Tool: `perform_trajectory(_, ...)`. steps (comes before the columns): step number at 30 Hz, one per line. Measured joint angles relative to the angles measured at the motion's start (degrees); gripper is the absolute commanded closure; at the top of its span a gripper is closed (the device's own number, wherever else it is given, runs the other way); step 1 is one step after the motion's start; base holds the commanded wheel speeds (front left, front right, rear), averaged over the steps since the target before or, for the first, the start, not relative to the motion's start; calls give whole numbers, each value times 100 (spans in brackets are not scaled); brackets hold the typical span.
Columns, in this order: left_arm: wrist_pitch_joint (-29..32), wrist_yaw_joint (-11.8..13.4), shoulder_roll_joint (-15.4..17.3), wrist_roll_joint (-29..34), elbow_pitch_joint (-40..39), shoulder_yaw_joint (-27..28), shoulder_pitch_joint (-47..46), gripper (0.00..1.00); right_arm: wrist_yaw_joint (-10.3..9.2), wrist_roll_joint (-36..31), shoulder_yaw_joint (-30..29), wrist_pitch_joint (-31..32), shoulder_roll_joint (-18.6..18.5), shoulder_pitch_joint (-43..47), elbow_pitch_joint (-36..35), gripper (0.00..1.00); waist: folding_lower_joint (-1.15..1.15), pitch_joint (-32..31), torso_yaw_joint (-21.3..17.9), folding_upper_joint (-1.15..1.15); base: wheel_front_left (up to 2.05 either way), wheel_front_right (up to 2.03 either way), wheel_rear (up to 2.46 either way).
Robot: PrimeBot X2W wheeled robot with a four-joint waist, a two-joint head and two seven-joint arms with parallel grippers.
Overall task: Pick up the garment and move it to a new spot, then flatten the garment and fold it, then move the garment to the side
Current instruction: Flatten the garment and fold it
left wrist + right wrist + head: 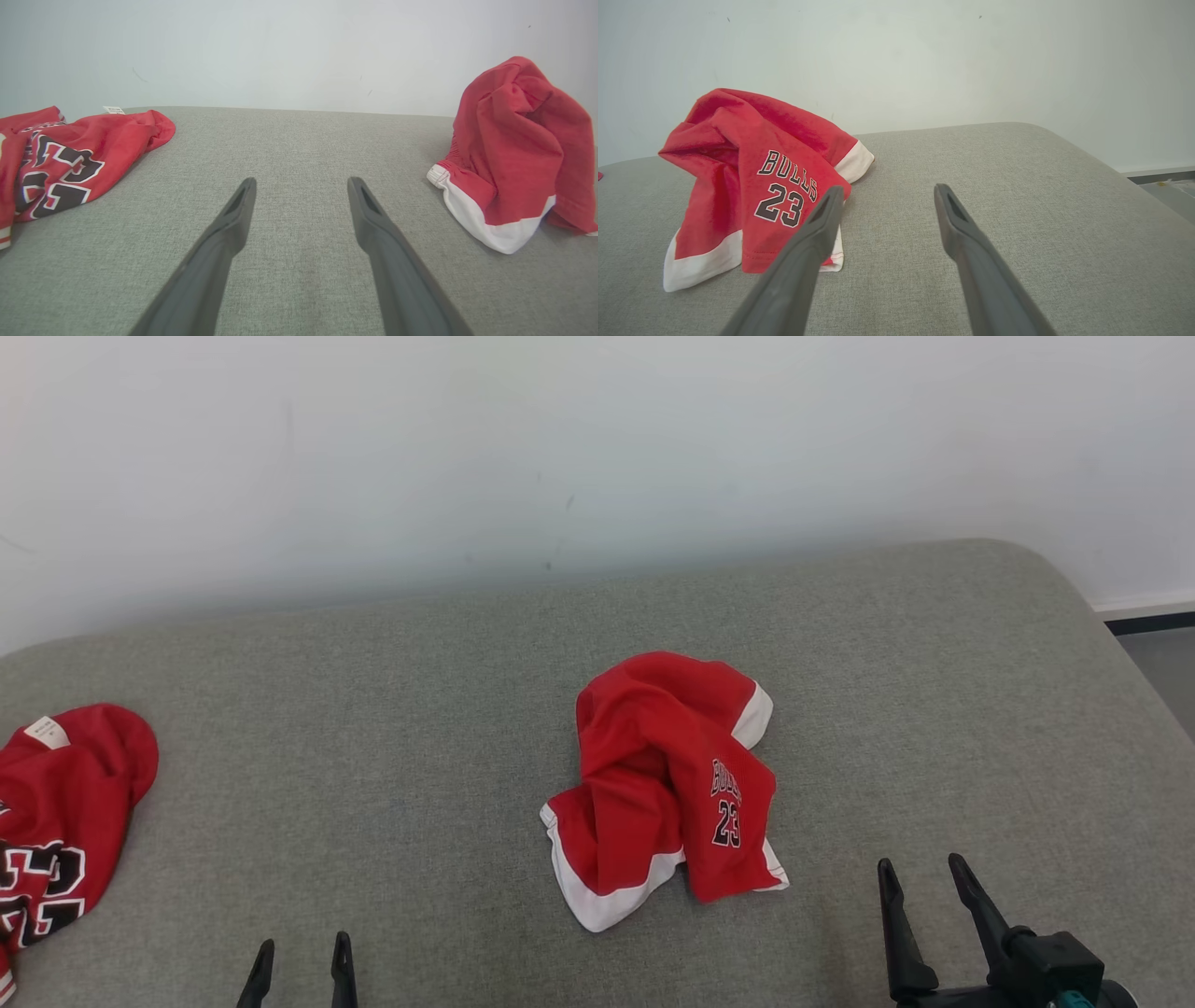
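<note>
Start at the left edge of the head view. A red jersey [65, 812] with large black-and-white numerals lies crumpled on the grey cushion [420, 691], cut off by the frame. A small white label [47, 732] sits at its far end. The left wrist view gives you the same jersey low and side-on.

Next, locate the left gripper [305, 941] at the lower edge, right of the jersey and well apart from it. Its two dark fingers point away from the robot toward the wall [597, 448], held low over the cushion. The jaws stand spread, with bare cushion between them.

The garment [667, 784], red shorts with white hems, sits heaped near the middle of the cushion. It lies between the two grippers and farther from the robot than either. The head view shows you its outline from above. The right wrist view shows the lettering BULLS 23 squarely and how tall the heap stands. The left wrist view presents the opposite flank, a white hem and plain red cloth.

The right gripper [920, 861] is at the lower right, fingers leaning slightly leftward. Its jaws are spread and empty. In its wrist view one finger overlaps the shorts' hem, but the head view shows a gap between them.

At the far right, the cushion's rounded corner meets a strip of floor [1162, 663].
</note>
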Motion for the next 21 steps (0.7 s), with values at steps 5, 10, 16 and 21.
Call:
perform_trajectory(5, 0, 0, -2, 20, -20, 4, -4, 0, 0, 10, 64, 10, 4, -7, -13, 0, 0, 4, -44, 0, 0, 0, 0)
perform_trajectory(10, 0, -19, 41, 115, -65, -11, -169, 0, 0, 11, 127, 12, 9, -38, -48, 0, 0, 14, -181, 0, 0, 0, 0)
perform_trajectory(16, 437, -172, 226, 116, 417, -304, -695, 0, 0, 36, 307, 64, 10, -62, -107, 0, 0, 33, -459, 0, 0, 0, 0)
perform_trajectory(21, 1273, -263, 428, -18, 1065, -590, -1579, 0, 0, 56, 457, 107, -4, -133, -152, 0, 0, 79, -764, 0, 0, 0, 0)
